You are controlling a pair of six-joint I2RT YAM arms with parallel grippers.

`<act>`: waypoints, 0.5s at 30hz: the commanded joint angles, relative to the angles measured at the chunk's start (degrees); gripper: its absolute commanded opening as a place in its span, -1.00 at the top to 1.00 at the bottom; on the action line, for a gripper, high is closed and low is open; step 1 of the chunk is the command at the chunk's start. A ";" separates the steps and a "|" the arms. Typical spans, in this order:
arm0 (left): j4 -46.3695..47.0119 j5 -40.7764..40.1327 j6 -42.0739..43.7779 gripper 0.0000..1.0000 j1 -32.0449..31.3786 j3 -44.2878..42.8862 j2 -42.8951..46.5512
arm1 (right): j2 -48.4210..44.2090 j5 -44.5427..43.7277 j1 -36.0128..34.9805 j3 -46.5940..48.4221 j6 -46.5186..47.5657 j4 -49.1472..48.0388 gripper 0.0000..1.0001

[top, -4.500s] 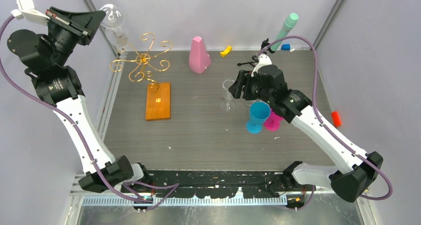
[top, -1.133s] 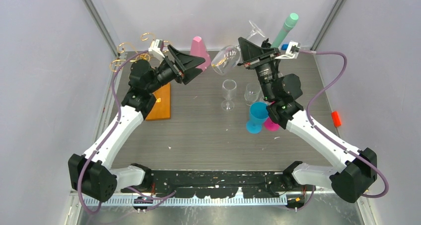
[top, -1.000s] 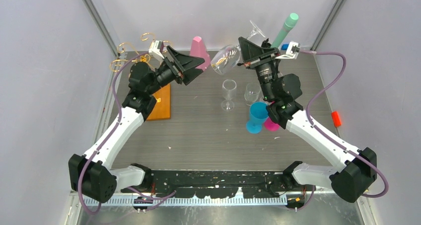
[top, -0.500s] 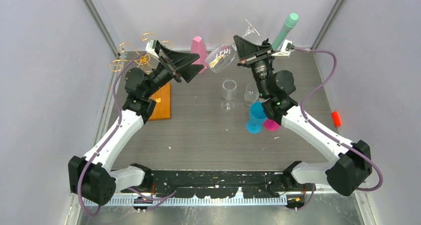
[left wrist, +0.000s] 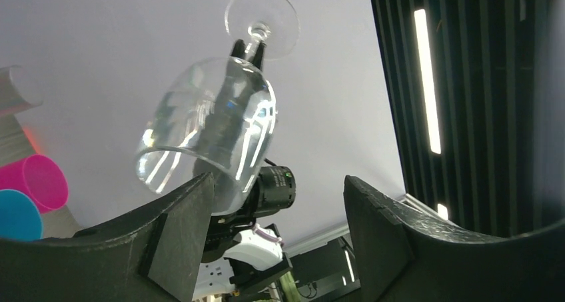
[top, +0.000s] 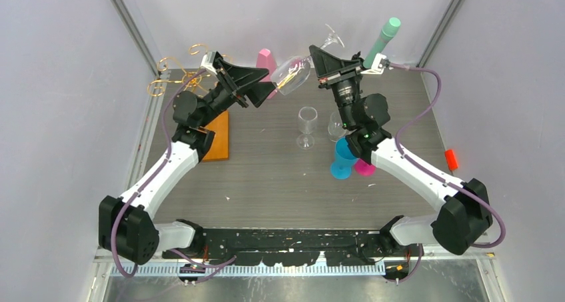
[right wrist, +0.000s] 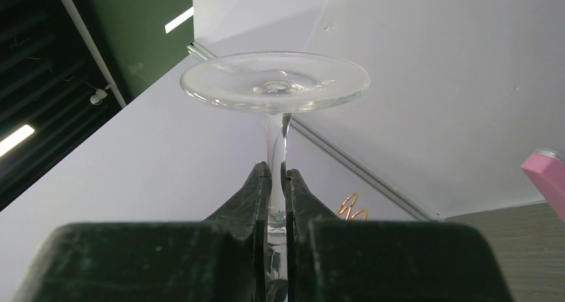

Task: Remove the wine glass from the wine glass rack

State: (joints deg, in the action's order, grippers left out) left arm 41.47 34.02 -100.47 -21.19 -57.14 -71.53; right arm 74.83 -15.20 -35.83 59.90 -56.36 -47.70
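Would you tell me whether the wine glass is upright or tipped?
Tipped: the wine glass hangs slantwise, stem clamped in the right gripper, rim facing the left gripper.

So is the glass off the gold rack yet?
Done: the wine glass is off the wine glass rack.

In hand: the right gripper pinches its stem and holds it tilted in the air, foot up. The left gripper is open by the bowl.

Left: probably setting it down on the table, perhaps near the two clear glasses standing there.
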 commanded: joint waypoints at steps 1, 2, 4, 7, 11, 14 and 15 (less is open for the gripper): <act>8.30 1.10 -4.18 -0.40 -1.21 -2.73 -0.29 | 1.35 0.22 0.06 2.11 -3.22 -6.39 0.99; 8.52 0.99 -4.36 -0.37 -1.48 -2.98 -0.30 | 1.72 0.40 0.06 2.04 -3.40 -6.50 0.99; 8.68 0.51 -4.47 -0.31 -1.94 -3.42 -0.41 | 2.23 0.65 0.07 1.81 -3.87 -6.87 0.99; 8.62 -0.16 -4.04 -0.27 -2.42 -4.09 -1.05 | 2.55 0.74 0.05 0.63 -5.25 -8.50 0.99; 11.51 -1.04 -4.86 -0.17 -3.46 -4.24 -2.71 | 3.81 1.36 0.06 -0.10 -7.74 -10.40 0.99; 13.40 -1.28 -5.53 0.03 -3.59 -4.73 -3.87 | 5.02 2.77 -0.02 0.42 -8.31 -10.27 0.99; 13.56 -1.28 -5.60 0.08 -3.59 -4.89 -4.06 | 5.32 3.04 -0.02 0.41 -8.41 -10.27 0.99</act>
State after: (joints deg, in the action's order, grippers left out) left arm 48.12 33.45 -104.81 -24.16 -58.92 -74.85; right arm 78.81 -13.30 -35.79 59.68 -63.13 -53.78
